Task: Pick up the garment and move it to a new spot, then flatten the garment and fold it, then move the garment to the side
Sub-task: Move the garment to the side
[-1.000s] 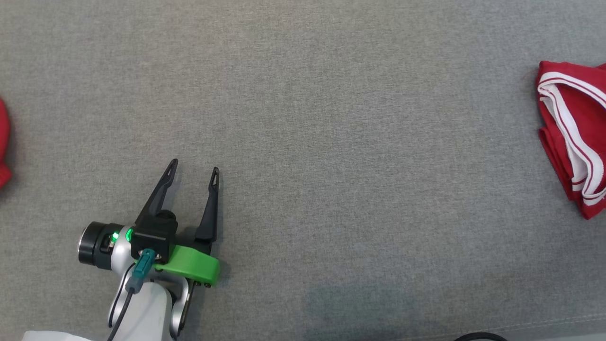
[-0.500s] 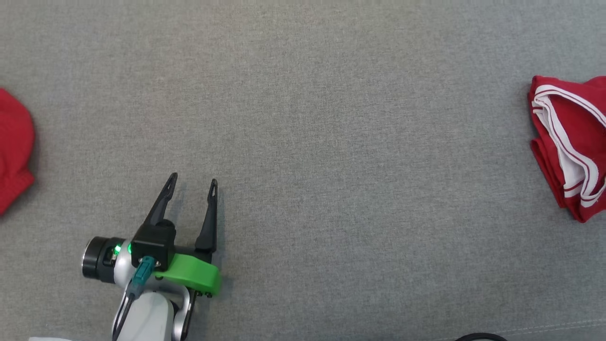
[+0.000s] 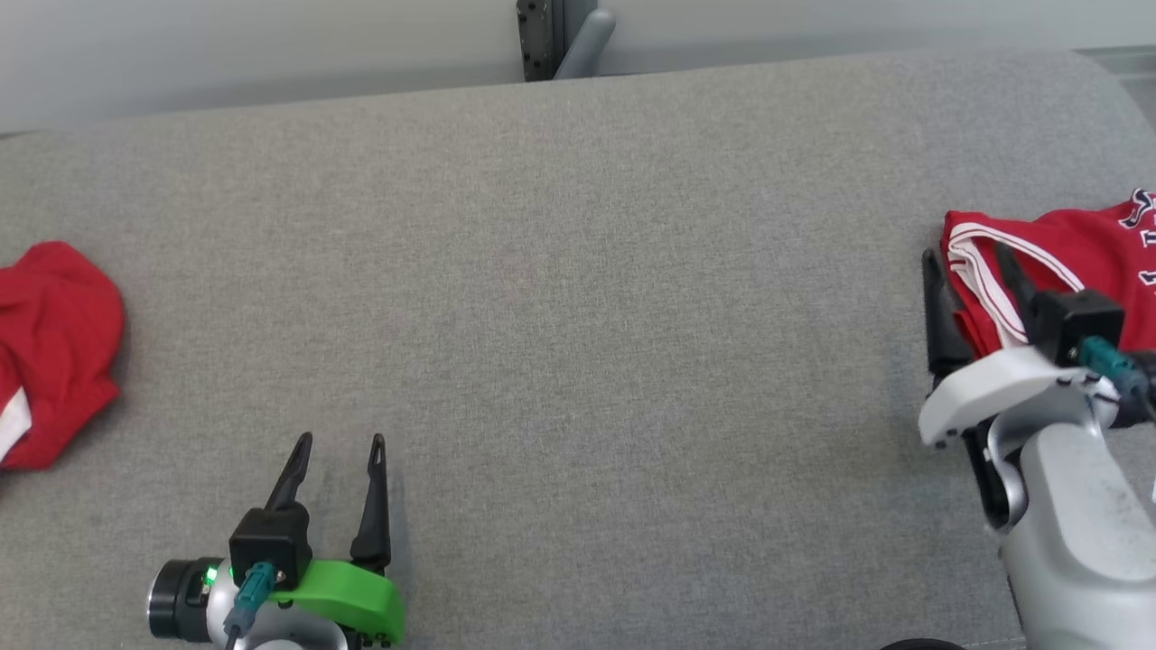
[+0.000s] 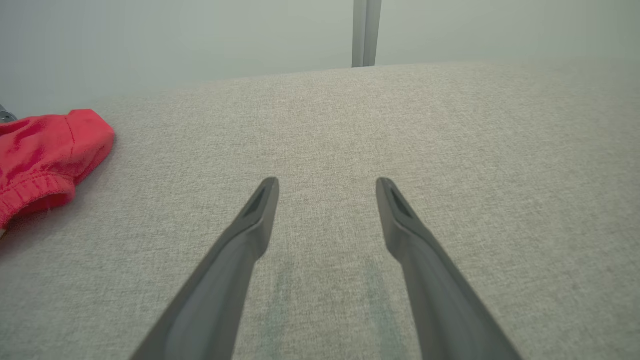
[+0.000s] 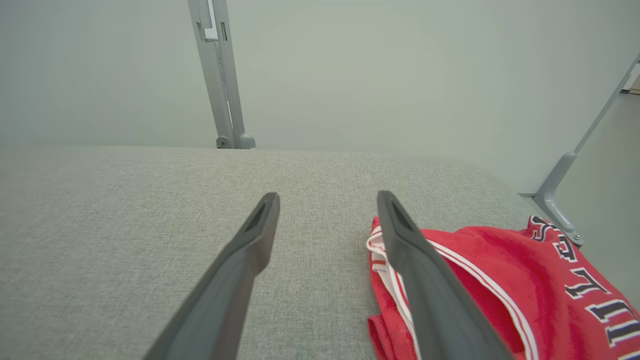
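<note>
My right pincer is now wide and empty at the folded red garment's edge. My left pincer is wide too. I judge the task nearly finished.

Grey fabric surface carries a folded red jersey far right of the metal post; far left of it, a red bundle, perhaps another garment.

You've got a grey fabric surface under the left claw. Left of that claw lies a crumpled red cloth. Well beyond its tips, behind the surface's far edge, a grey metal post stands against a pale wall.
</note>
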